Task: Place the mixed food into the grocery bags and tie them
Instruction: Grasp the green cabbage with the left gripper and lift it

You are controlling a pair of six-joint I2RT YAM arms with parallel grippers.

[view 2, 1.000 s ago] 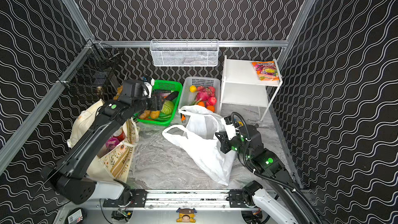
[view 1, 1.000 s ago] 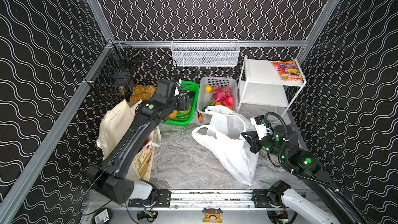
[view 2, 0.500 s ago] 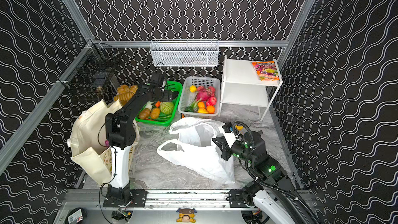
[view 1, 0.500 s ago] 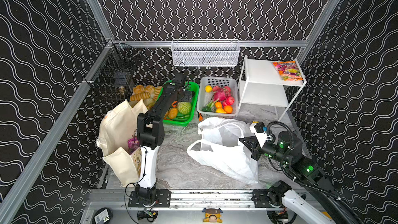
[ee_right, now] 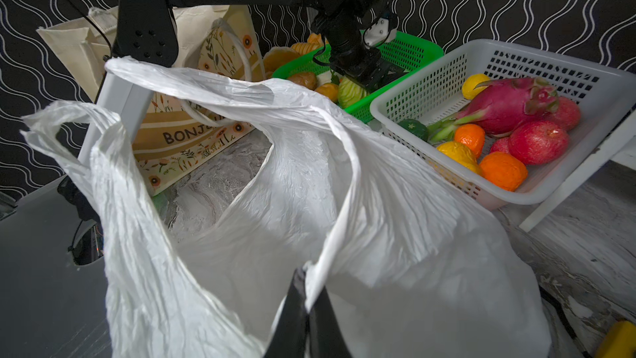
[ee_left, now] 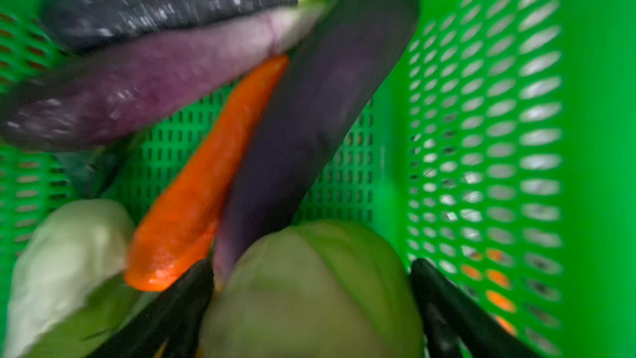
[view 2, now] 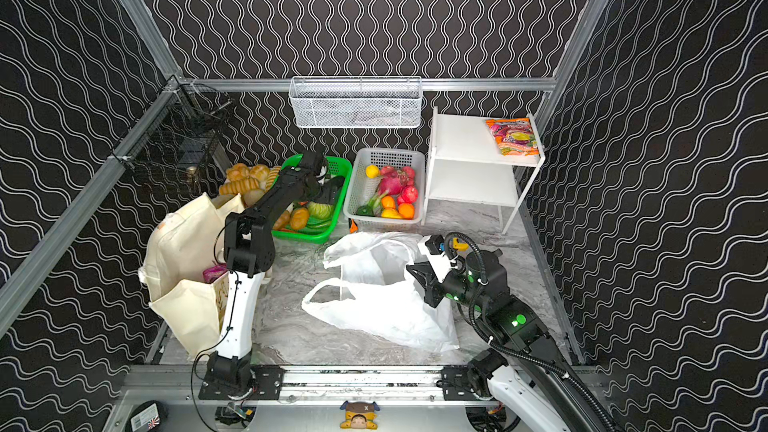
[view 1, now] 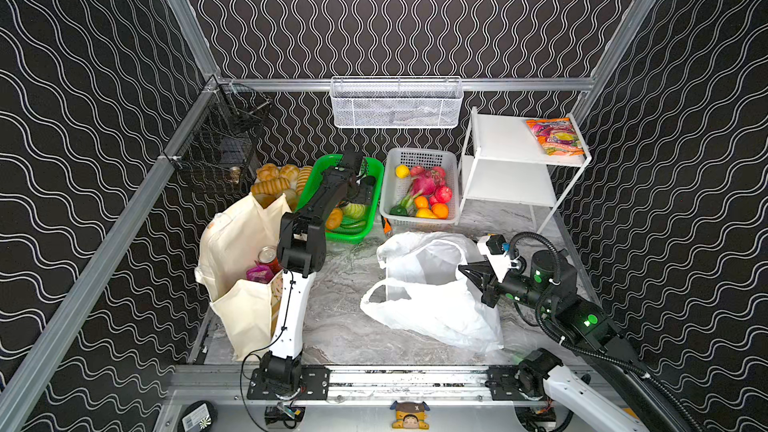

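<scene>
My left gripper (ee_left: 309, 265) reaches down into the green basket (view 1: 374, 168). Its fingers are open on both sides of the pale green cabbage (ee_left: 303, 304), which still lies among a carrot (ee_left: 206, 184) and aubergines. In both top views the cabbage (view 2: 320, 209) sits beside brown potatoes (view 2: 299, 218). The cream tote (view 1: 237, 243) stands at the left with a red can (view 1: 268, 255) and a purple packet (view 1: 257, 274) inside. My right gripper (ee_right: 308, 291) is shut on the rim of the white plastic bag (view 1: 432, 309), holding its mouth up.
A white basket (view 1: 415, 153) of fruit stands beside the green one. A white shelf (view 1: 511, 139) at the back right carries a snack packet (view 1: 555, 135). Bread rolls (view 1: 274, 176) lie behind the tote. Wire baskets hang on the back wall (view 1: 395, 105) and the left rail (view 1: 224, 147).
My left arm has come down into the green basket, onto the cabbage. My right gripper has kept hold of the plastic bag's rim.
</scene>
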